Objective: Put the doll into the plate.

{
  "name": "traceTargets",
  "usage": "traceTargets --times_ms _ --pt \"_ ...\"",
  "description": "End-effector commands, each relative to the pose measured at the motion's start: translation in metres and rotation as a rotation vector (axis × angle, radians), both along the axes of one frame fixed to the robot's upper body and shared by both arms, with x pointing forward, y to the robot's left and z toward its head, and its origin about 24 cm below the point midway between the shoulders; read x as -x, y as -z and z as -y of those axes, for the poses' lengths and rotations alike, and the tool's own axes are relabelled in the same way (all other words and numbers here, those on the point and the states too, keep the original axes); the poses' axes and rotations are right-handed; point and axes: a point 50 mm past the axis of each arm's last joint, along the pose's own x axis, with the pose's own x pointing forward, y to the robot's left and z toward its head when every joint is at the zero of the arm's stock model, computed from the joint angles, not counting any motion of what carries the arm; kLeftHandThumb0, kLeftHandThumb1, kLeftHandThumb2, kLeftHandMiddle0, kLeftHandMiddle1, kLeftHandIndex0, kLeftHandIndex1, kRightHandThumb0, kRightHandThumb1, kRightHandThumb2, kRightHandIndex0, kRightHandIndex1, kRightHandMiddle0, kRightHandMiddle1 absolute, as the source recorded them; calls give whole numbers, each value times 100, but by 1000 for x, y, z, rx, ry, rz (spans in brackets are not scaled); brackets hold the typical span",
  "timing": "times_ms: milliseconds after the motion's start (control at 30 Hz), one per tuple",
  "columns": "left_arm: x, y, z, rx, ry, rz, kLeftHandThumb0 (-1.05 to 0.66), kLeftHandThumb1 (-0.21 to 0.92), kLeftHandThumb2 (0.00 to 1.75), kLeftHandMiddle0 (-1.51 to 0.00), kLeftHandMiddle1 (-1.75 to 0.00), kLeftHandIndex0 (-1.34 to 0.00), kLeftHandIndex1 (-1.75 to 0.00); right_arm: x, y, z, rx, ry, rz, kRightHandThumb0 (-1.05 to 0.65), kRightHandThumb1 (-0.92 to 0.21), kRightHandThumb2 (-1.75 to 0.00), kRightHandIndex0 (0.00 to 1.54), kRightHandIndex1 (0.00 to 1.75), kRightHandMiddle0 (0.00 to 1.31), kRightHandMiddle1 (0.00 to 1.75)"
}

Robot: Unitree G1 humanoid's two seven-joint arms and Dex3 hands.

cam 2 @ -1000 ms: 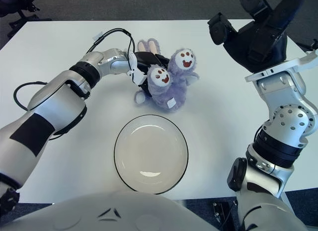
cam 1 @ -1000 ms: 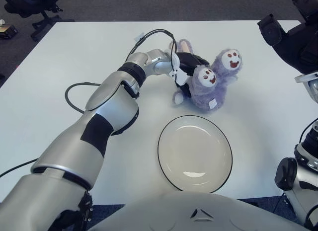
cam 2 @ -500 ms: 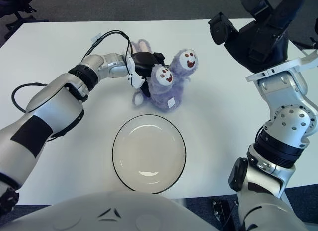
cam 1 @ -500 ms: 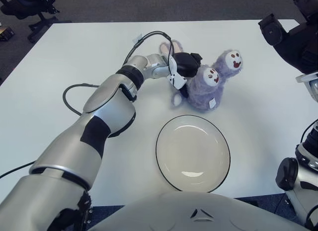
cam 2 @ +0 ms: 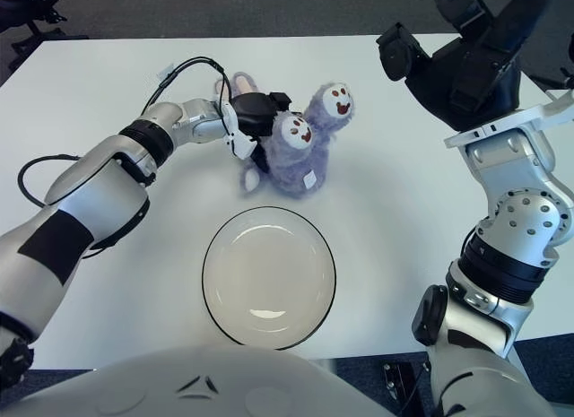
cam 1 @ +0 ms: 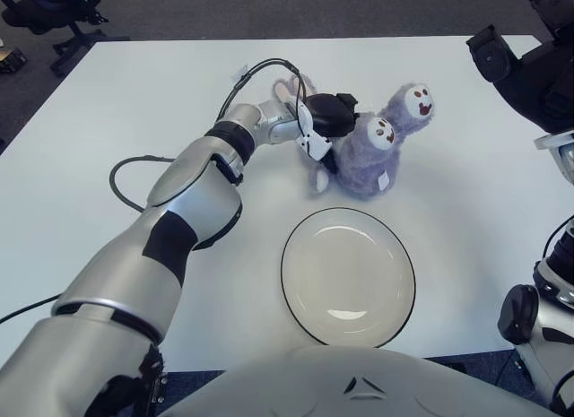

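Purple plush — the doll (cam 1: 369,157) sits upper centre of the frame, just above the plate (cam 1: 348,275), its two feet pointing toward the upper right. My left hand (cam 1: 325,125) is clenched on its left flank, so the plate lies straight down-frame from my grip. My right hand (cam 2: 462,54) shows at far right — well apart. No readable writing; a small white tag only.
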Motion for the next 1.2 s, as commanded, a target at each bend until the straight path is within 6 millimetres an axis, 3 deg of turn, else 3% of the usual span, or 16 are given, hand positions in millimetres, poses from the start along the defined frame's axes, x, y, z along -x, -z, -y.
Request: traceTargets --times_ms 0,67,300,467,633,1000,1167 --pt "-5 15 -24 -28 -75 -10 0 72 46 -75 -112 -49 -143 2 -2 4 -5 8 14 -35 -92 -80 85 175 64 175" --pt "-6 14 -28 -3 -92 -5 0 58 71 -76 -116 -48 -153 2 -2 4 -5 8 14 -35 -92 -80 85 175 64 175" --pt "-10 11 -37 43 -136 3 0 42 102 -75 -126 -45 -170 2 -2 5 -5 8 14 -35 -92 -80 85 175 64 175" --pt "-10 11 -37 44 -136 3 0 39 107 -75 -128 -44 -173 2 -2 5 -5 8 14 -35 -92 -80 85 175 64 175" --pt "-18 2 -63 95 -221 0 0 35 115 -75 -135 -44 -174 2 -2 5 -5 8 15 -35 -92 -80 85 175 64 175" --pt "-20 0 -72 157 -263 -5 0 33 119 -75 -138 -44 -175 2 -2 6 -5 8 15 -35 -92 -80 85 175 64 175" --pt "-22 -3 -88 251 -329 1 0 31 129 -65 -162 -42 -175 3 -2 6 -5 8 15 -35 -92 -80 85 175 64 175"
